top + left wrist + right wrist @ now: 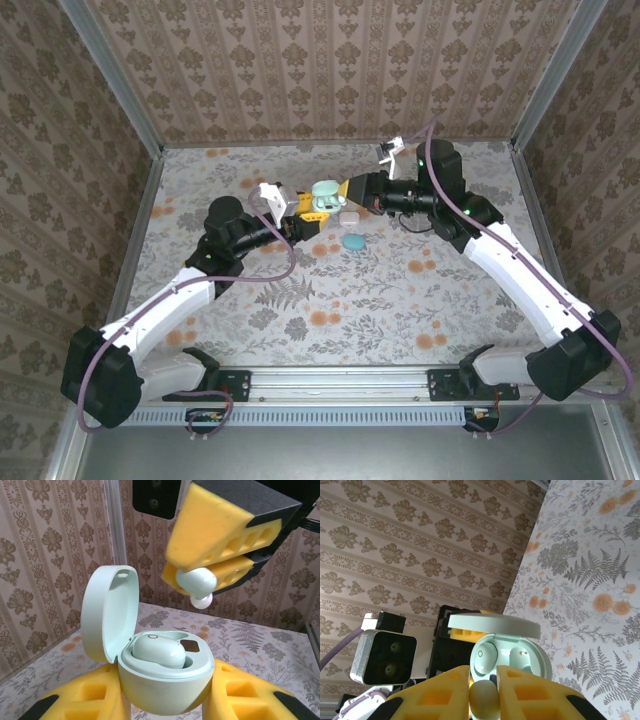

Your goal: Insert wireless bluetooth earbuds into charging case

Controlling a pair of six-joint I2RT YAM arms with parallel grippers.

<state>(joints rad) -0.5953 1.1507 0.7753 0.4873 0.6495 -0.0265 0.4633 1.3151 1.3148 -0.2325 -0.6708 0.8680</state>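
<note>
Case [165,687], open mint oval plastic, clamped by L gripper [167,702], one mint earbud [159,651] seated; R gripper [192,572] pinches 2nd earbud [197,581], uninserted.

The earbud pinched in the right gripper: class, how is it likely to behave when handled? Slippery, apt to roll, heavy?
The earbud looks smooth and glossy, so it could slip between the foam pads of the right gripper. Its rounded shell would probably roll if released off-centre over the charging case. Being tiny, it is likely very light.
</note>
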